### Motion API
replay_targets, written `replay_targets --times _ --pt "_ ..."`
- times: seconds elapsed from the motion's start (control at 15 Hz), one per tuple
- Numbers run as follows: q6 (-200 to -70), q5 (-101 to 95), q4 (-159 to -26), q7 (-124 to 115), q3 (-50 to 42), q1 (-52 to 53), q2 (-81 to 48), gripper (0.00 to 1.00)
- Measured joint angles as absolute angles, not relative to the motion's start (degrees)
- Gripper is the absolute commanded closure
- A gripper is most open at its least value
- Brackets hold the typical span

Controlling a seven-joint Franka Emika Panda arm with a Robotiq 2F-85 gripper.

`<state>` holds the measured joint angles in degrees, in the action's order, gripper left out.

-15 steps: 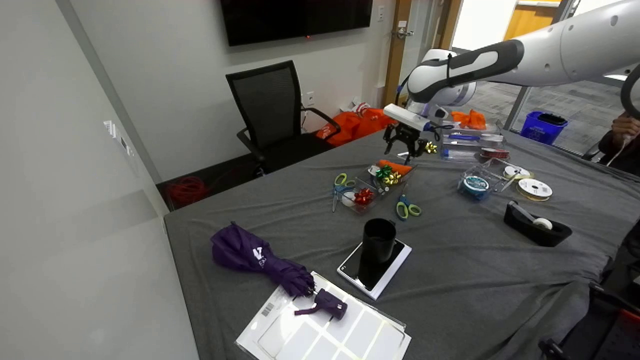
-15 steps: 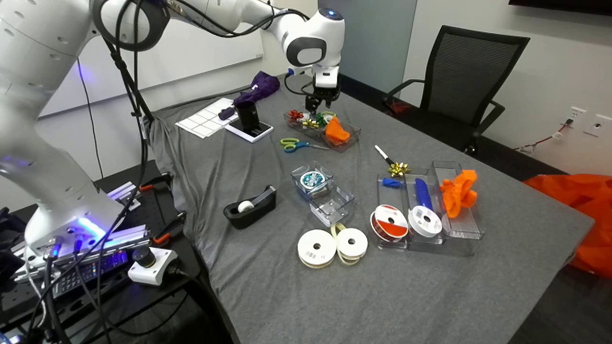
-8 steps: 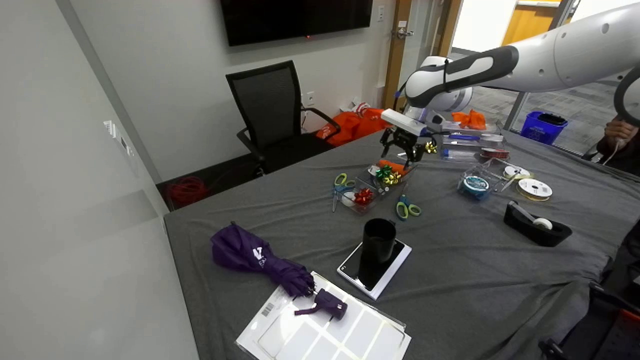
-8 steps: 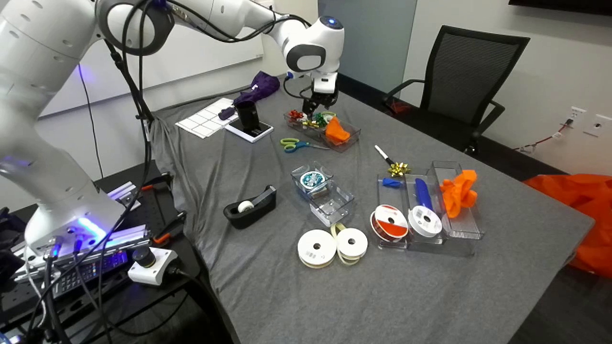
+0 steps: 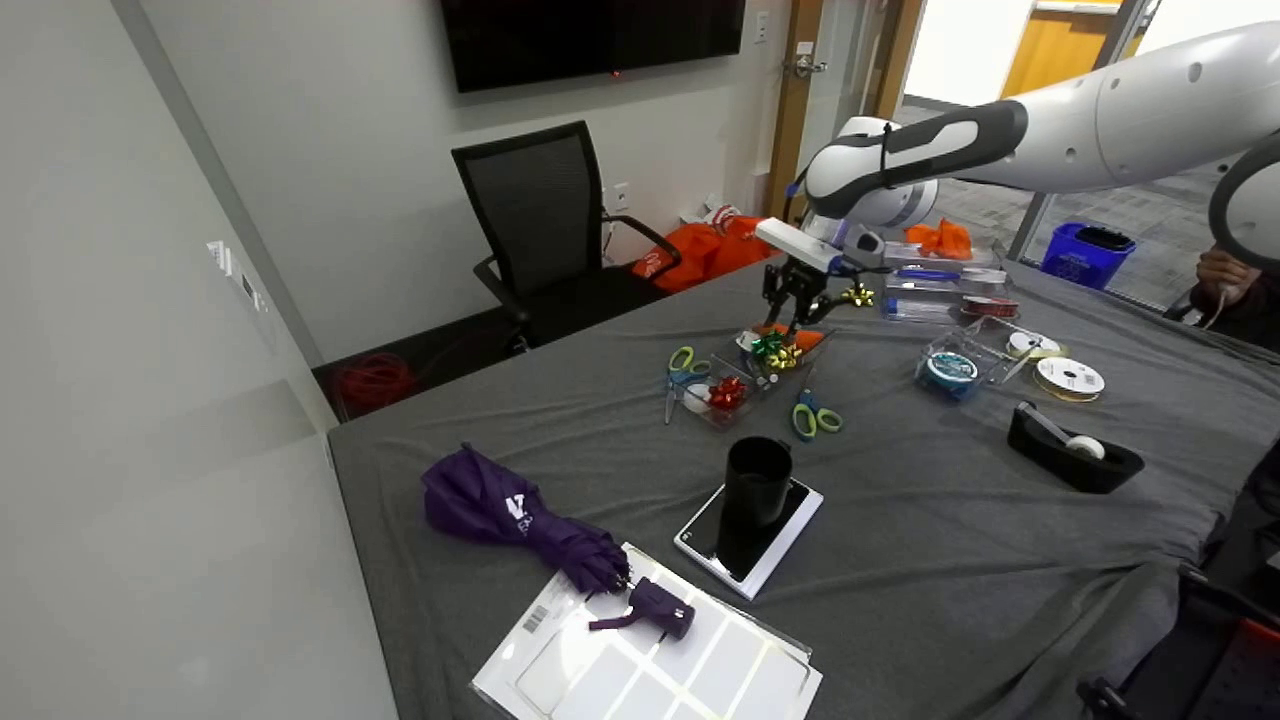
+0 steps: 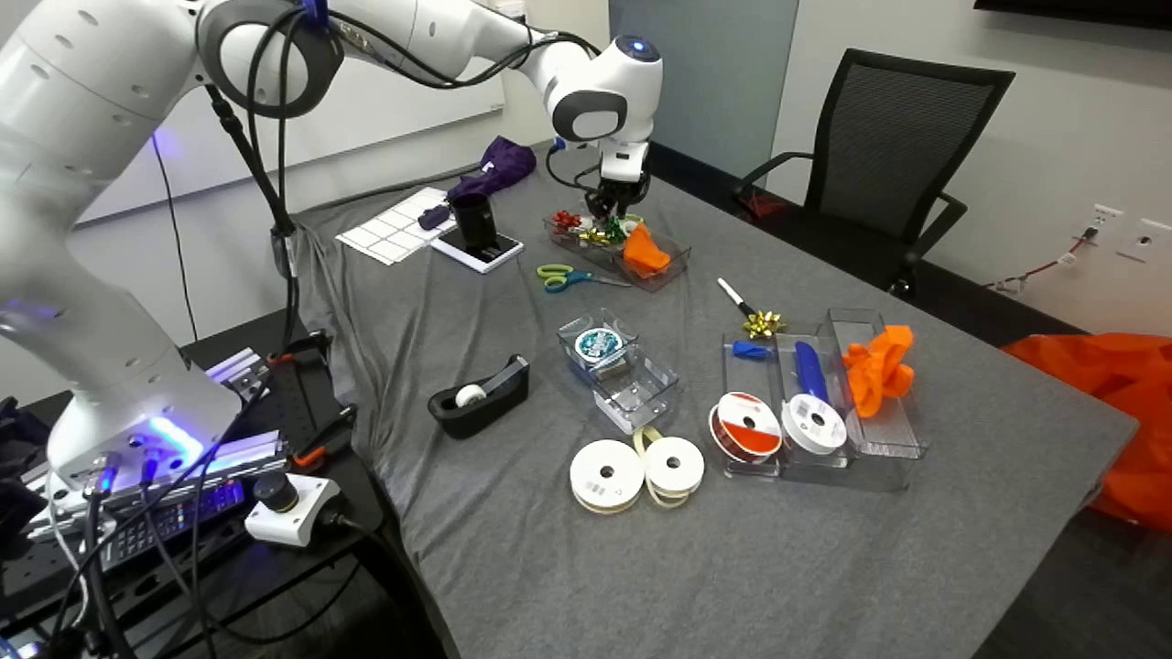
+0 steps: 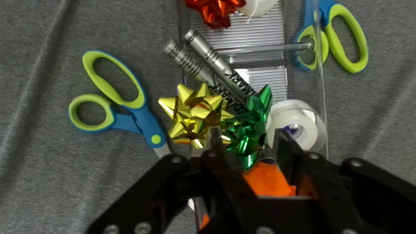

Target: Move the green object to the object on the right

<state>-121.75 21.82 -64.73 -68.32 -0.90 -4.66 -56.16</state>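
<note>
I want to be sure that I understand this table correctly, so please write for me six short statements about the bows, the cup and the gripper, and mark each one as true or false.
1. The green bow lies beside a gold bow in a clear tray. True.
2. All the bows touch one another. False: the red bow lies apart from the green bow.
3. The black cup rests on a flat white-edged object. True.
4. The black cup is tipped on its side. False: it stands upright.
5. The gripper has its jaws apart. True.
6. The gripper is above the black cup. False: it is over the clear tray.
</note>
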Motion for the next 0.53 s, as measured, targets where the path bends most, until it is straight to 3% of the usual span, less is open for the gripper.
replay_targets --times 0.07,0.27,0.33,0.4,0.53 --pt "-121.75 21.82 -64.3 -68.89 -0.9 -4.65 -56.51 0.49" --pt "-121.76 21.8 -62.61 -70.49 -0.9 -4.66 -57.83 0.36" --pt "-121.77 21.78 -62.07 -70.95 -0.9 -4.66 -58.32 0.63" --pt "-121.78 21.77 -61.47 -71.36 -0.91 -4.66 -58.83 0.74" --pt "-121.87 21.75 -60.4 -71.84 -0.91 -4.66 -59.91 0.81"
